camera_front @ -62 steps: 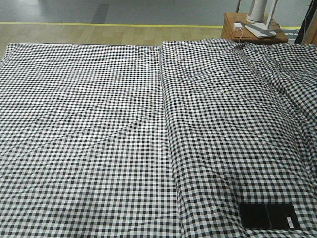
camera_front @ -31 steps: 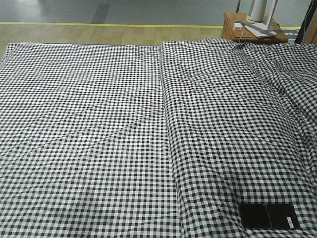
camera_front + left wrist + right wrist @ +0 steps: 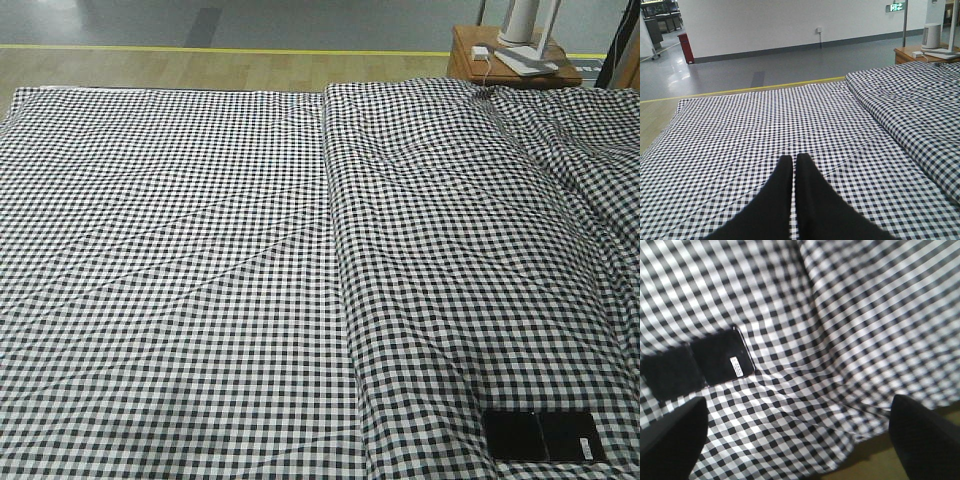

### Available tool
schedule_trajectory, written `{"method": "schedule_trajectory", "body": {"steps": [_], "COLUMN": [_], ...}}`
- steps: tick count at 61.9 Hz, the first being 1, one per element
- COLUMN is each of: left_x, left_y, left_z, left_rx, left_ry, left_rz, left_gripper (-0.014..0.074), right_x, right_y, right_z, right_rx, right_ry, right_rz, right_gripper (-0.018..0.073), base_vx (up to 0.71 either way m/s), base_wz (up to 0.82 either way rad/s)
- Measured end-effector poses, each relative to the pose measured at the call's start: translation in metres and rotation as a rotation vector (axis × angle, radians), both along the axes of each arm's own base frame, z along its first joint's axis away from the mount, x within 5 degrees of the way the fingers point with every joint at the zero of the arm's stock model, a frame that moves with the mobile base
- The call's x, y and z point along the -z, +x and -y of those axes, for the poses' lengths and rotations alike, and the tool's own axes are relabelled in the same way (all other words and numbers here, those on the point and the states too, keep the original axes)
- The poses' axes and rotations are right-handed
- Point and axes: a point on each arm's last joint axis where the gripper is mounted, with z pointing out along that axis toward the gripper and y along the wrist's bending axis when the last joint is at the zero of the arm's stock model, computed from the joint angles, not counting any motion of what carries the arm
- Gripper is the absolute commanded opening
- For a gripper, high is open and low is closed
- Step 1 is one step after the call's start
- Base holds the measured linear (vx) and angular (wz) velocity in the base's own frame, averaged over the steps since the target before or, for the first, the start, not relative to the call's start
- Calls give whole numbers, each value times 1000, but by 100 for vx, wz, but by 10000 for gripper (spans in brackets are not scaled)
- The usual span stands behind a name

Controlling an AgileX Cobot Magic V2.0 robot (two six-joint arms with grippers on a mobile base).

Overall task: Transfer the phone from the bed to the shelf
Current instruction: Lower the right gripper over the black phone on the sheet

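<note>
The phone (image 3: 541,435), a flat glossy black slab with a seam across its middle, lies on the gingham bed (image 3: 200,280) at the near right corner. In the right wrist view the phone (image 3: 700,362) sits upper left with its white sticker showing. My right gripper (image 3: 797,412) hovers open above the bed's edge, its fingers wide apart, the phone just beyond its left finger (image 3: 670,440). My left gripper (image 3: 792,162) is shut, empty, held low over the bed (image 3: 740,130). The shelf is out of view.
A brown wooden side table (image 3: 510,55) with a white device and cable stands beyond the bed's far right corner. A lengthwise fold (image 3: 335,250) runs down the cloth. Floor shows below the bed's edge (image 3: 875,460). A red bin (image 3: 685,47) stands by the far wall.
</note>
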Motion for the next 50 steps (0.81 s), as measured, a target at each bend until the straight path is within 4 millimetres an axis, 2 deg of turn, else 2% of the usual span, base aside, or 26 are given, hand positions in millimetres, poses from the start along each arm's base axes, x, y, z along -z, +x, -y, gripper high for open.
{"method": "schedule_trajectory", "body": {"steps": [12,23,40,50], "left_x": [0,0,0,0], "left_y": [0,0,0,0], "left_z": [0,0,0,0], "left_rx": [0,0,0,0], "left_ry": [0,0,0,0], "left_rz": [0,0,0,0], "left_gripper": [1,1,1,1], "right_x": [58,101,149,168], "right_y": [-12,-19,-4,5], "right_z": [21,21,15,21], "right_rx": [-12,-50,-102,-102], "right_ry": [179,352,626,687], "right_rz": [36,99,179,193], "right_gripper": [675,671,657,648], "base_vx": [0,0,0,0], "base_wz": [0,0,0,0]}}
